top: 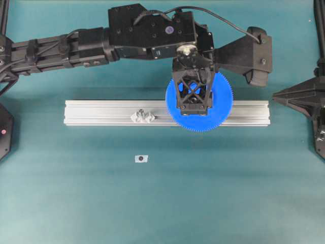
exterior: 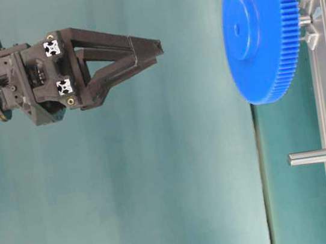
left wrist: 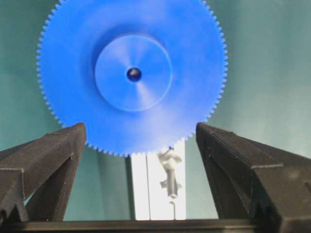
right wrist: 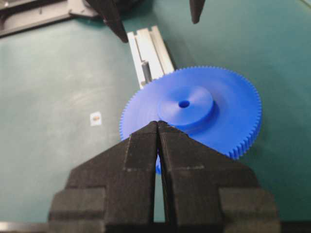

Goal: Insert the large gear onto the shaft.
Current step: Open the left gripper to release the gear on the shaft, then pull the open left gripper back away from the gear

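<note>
Black right gripper (right wrist: pixel 157 127) fingertips meet, shut on nothing, nearest the lens. Left gripper (left wrist: pixel 138 133) hangs wide open above the large gear (left wrist: pixel 131 75), touching nothing. No writing is legible.

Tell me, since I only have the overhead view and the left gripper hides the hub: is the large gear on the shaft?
Observer: Yes. At table level the large gear sits level, and the shaft enters its underside.
Operator: Is the gripper touching it?
Observer: No. The left gripper hangs above it with a clear gap.
Operator: Is it open or shut?
Observer: Open. In the left wrist view its fingers stand wide apart with nothing between them.
</note>
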`<state>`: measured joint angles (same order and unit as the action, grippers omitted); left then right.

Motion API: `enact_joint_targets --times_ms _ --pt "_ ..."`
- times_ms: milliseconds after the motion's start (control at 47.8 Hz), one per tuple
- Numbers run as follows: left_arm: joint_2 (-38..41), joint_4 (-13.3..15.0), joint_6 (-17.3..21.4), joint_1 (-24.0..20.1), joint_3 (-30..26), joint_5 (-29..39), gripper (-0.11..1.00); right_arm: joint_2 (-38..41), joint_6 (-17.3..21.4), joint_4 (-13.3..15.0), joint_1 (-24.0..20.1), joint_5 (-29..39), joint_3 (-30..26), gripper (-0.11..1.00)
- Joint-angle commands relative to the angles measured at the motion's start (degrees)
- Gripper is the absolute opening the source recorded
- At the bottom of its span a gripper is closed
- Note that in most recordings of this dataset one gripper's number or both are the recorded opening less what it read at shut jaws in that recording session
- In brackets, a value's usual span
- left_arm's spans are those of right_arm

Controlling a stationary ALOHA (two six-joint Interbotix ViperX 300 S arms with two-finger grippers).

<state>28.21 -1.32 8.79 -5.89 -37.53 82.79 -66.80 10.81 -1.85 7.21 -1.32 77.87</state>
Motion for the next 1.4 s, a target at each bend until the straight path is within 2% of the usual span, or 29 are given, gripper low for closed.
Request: enact_joint_targets --times_ms 0,691,1382 --pt "-1.4 0.1 -0.2 0.3 -1.6 -0.3 0.88 0.5 0.6 0.0 0.2 -0.4 -0.9 0.07" --pt "1.5 0.1 -0.2 0.3 -5.5 -0.3 0.88 0.4 0.6 0.0 0.2 -0.4 -0.6 0.07" --pt "2.6 0.1 -0.2 0.4 -5.8 -0.3 0.88 0.4 0.6 0.0 0.2 -0.4 -0.8 0.07"
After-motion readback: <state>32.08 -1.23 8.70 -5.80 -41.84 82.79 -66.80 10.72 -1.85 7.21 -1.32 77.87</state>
